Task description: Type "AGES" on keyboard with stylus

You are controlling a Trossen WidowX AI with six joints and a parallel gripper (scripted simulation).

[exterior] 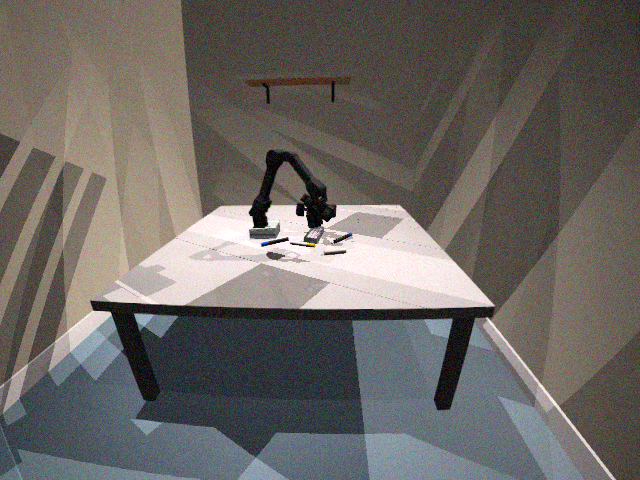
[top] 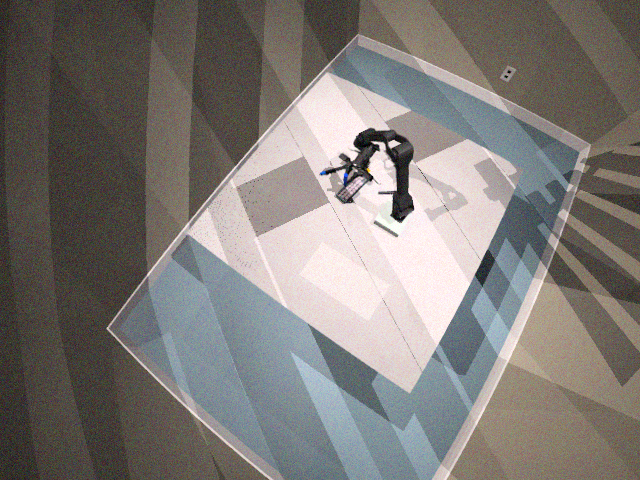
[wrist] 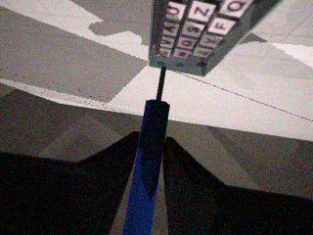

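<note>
My gripper [wrist: 152, 139] [exterior: 314, 223] is shut on a blue stylus [wrist: 139, 206] [top: 345, 178], which points forward from between the fingertips with a thin dark tip. The grey keyboard [wrist: 179, 64] [top: 355, 187] [exterior: 313, 235] with pale lettered keys lies beneath and ahead of the gripper. In the wrist view the stylus tip overlaps the keyboard's near edge, close to the column with U, A and V. S and Z show in the column beside it. Whether the tip touches the keyboard cannot be told.
On the desk [top: 320, 304] [exterior: 372, 289], a blue-ended dark pen [exterior: 273, 241] lies near the arm's base block [exterior: 264, 232]. A yellow-ended pen [exterior: 302, 243], another blue-ended pen [exterior: 342, 238] and a grey pen [exterior: 334, 252] lie around the keyboard.
</note>
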